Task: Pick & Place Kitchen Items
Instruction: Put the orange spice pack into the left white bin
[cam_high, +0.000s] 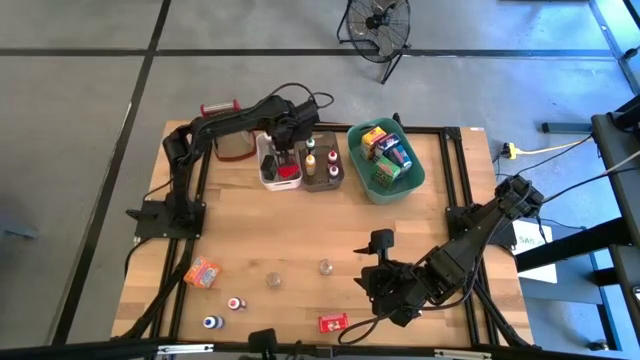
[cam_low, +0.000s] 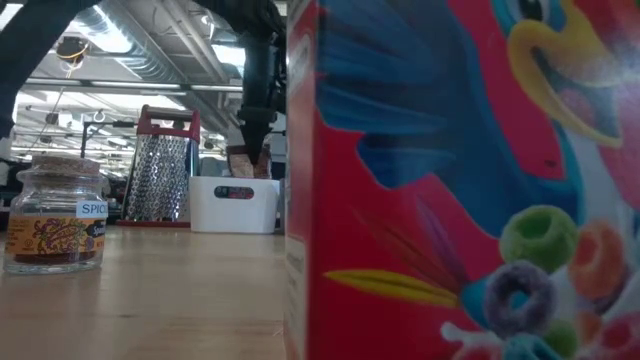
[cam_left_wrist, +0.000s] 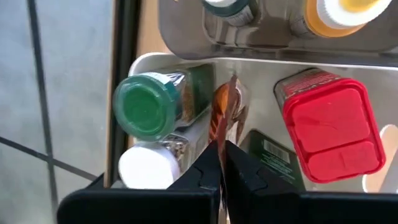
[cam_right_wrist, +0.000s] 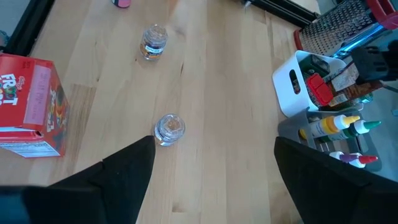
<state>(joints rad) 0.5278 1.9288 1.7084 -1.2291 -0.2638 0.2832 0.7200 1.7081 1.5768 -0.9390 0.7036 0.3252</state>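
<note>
One thin brown foil packet (cam_left_wrist: 225, 112) is pinched upright in my left gripper (cam_left_wrist: 222, 163), jaws clamped tight, over the white bin (cam_high: 268, 178) at the table's twelve o'clock. I count four containers under it: green-capped jar (cam_left_wrist: 147, 106), white-capped jar (cam_left_wrist: 147, 167), red-lidded tin (cam_left_wrist: 333, 127), dark green tin. My right gripper (cam_right_wrist: 214, 168) hangs wide and empty at five o'clock above two cork-topped jars (cam_right_wrist: 169, 128), cereal box (cam_right_wrist: 28, 102) beside.

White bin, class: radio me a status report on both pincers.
Left pincer shut on brown packet, over white bin. Right pincer open, waiting above table. Nothing blocking.
</note>
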